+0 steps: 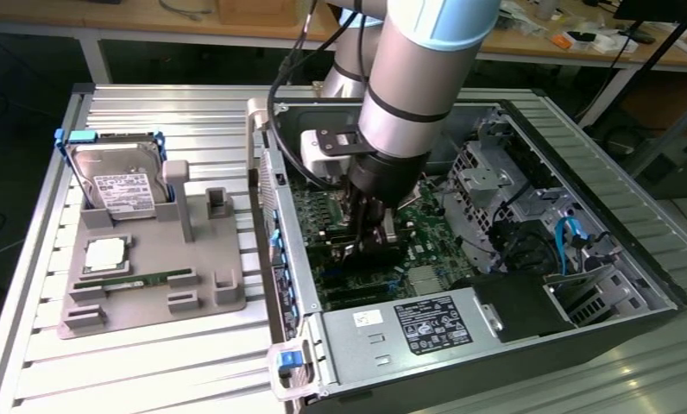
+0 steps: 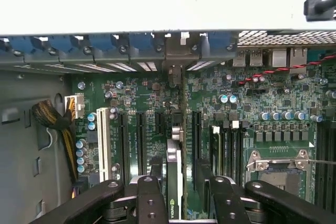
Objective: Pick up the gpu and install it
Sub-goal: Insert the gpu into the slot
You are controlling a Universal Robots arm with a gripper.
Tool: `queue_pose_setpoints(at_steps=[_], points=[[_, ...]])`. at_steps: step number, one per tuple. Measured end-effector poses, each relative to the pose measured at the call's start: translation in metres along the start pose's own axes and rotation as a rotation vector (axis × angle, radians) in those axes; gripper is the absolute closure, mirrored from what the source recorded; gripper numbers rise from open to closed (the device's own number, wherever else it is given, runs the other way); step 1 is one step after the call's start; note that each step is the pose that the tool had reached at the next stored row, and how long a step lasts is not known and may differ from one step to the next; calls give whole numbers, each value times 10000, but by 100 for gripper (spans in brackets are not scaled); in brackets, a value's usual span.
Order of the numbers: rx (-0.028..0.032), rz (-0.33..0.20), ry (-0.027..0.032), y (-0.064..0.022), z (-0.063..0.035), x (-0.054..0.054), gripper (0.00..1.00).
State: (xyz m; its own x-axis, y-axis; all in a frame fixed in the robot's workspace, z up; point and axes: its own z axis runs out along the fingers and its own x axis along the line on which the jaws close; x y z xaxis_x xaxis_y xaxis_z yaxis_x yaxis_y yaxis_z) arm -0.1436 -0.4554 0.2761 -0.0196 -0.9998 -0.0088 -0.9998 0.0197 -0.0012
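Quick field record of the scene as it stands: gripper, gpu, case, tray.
gripper: inside the open PC case, open around the gpu
gpu: edge-on, standing in one of the motherboard's expansion slots
motherboard: green, CPU socket bare
PC case: side open, lying on the table
grey tray: at the exterior view's left of the case
hard drive: upright in the tray
RAM stick: lying in the tray
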Motion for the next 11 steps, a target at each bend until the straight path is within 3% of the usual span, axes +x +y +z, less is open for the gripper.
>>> queue_pose_setpoints(at_steps=[11], points=[[0,0,0,0,-106,-3,61]])
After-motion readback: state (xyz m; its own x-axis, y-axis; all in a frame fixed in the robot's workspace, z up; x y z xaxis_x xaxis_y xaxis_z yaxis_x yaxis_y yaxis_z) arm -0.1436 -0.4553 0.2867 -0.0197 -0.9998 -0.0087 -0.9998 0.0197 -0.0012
